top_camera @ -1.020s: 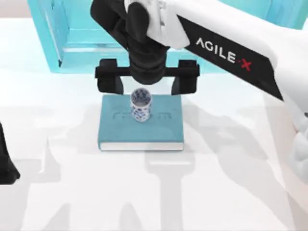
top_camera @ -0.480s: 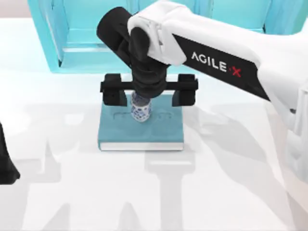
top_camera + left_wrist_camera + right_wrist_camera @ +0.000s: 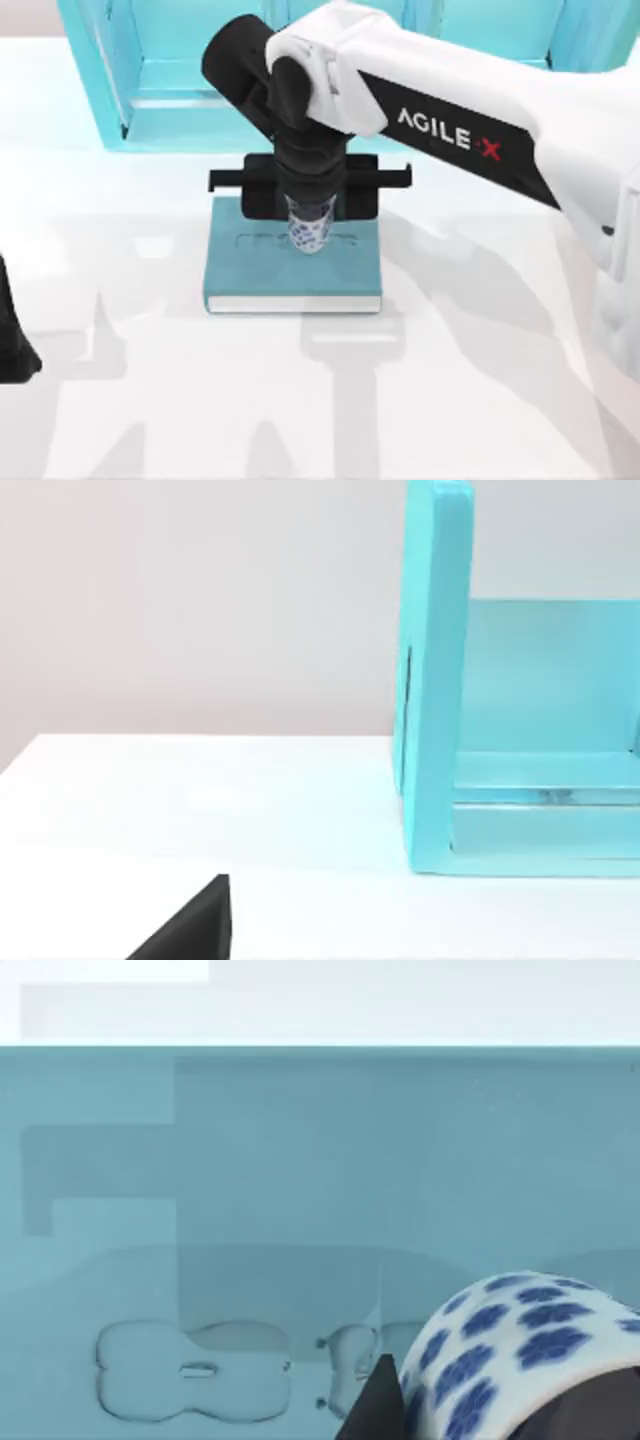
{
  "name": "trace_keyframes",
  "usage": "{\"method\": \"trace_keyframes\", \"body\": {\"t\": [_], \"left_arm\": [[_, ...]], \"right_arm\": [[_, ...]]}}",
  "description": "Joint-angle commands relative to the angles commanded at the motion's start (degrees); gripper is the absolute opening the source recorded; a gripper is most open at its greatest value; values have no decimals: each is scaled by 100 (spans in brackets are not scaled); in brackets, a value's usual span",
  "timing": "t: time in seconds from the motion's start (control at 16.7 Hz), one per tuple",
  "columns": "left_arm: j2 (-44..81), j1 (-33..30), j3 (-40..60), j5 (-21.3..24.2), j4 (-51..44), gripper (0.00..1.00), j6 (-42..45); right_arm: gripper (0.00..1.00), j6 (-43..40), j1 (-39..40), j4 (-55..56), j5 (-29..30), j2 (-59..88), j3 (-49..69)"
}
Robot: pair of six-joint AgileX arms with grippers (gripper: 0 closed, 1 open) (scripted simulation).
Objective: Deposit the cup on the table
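Cup, the small white cylinder with blue flowers point(image 3: 311, 232), stands on the teal hardcover book point(image 3: 292, 270) on the glossy white table point(image 3: 300, 400), pinched between the right gripper's point(image 3: 311, 205) black fingers; left arm sits parked at the table's left edge

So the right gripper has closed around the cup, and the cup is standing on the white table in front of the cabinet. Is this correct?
Not quite. The cup stands on the teal book, not directly on the table; the top view shows this. The rest holds: the right gripper has closed around it, in front of the cabinet. The left arm is parked at the table's left edge.
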Motion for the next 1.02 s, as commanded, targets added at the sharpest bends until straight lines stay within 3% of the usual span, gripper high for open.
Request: {"method": "trace_keyframes", "body": {"t": [0.24, 0.3, 1.02], "left_arm": [[0, 0, 0, 0, 0, 100, 0], [0, 0, 0, 0, 0, 100, 0], [0, 0, 0, 0, 0, 100, 0]], "right_arm": [[2, 0, 0, 0, 0, 0, 0], [0, 0, 0, 0, 0, 0, 0], [0, 10, 28, -382, -2, 60, 430]]}}
